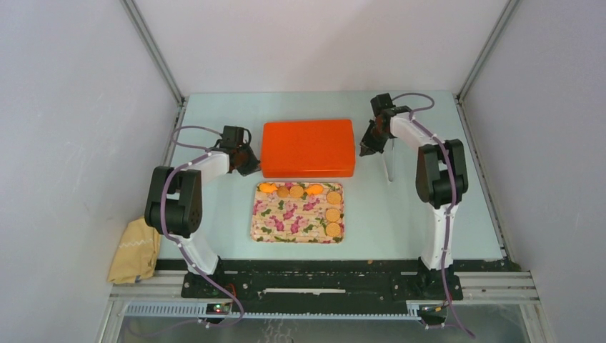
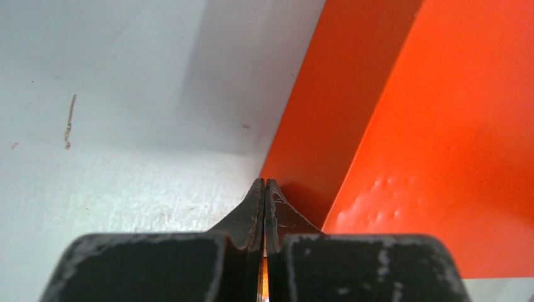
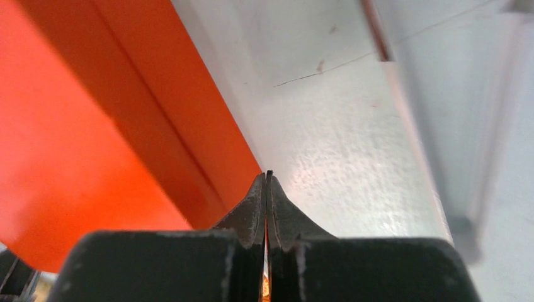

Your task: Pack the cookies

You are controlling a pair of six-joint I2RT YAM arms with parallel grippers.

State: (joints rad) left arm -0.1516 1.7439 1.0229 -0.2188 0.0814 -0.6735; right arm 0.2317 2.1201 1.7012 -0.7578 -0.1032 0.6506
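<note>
Several golden-orange cookies lie on a floral tray, along its far edge and right side. Behind it stands a closed orange box. My left gripper is shut and empty, its tip low at the box's left wall near the front corner; in the left wrist view the fingertips meet the box at table level. My right gripper is shut and empty at the box's right wall; in the right wrist view its tip sits at the lower edge of the box.
A yellow cloth lies off the table's left front corner. Enclosure walls and metal frame posts surround the pale table. The arm bases stand at the near edge.
</note>
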